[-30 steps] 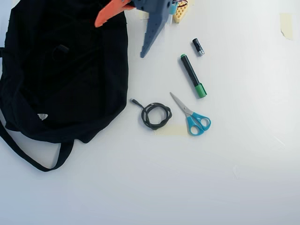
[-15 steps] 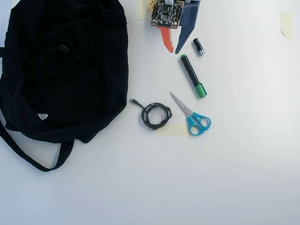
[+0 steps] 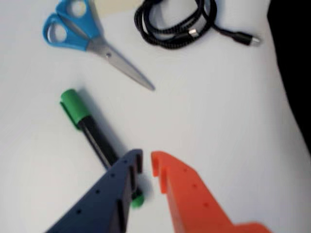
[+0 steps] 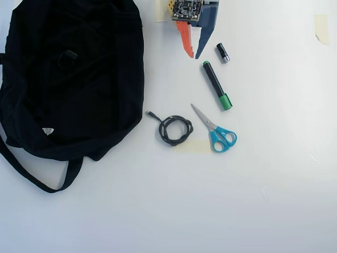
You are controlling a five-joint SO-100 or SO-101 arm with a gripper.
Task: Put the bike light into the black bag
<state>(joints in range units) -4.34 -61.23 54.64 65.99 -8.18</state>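
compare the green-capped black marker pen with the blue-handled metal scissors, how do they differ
The green-capped black marker pen is one straight stick, black in the barrel with green at both ends; the blue-handled metal scissors have two ring handles and bare grey blades closed to a point. In the overhead view the pen lies next to the gripper, with the scissors below it, beside the coiled black cable. Both lie flat on the white table, untouched.

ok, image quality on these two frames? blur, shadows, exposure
Wrist view: soft all over, gripper fingers blurriest; green marker throws a soft shadow to its right; black bag is a featureless dark mass. Overhead view: sharper, even light, faint shadows; black bag folds barely readable, table near white.
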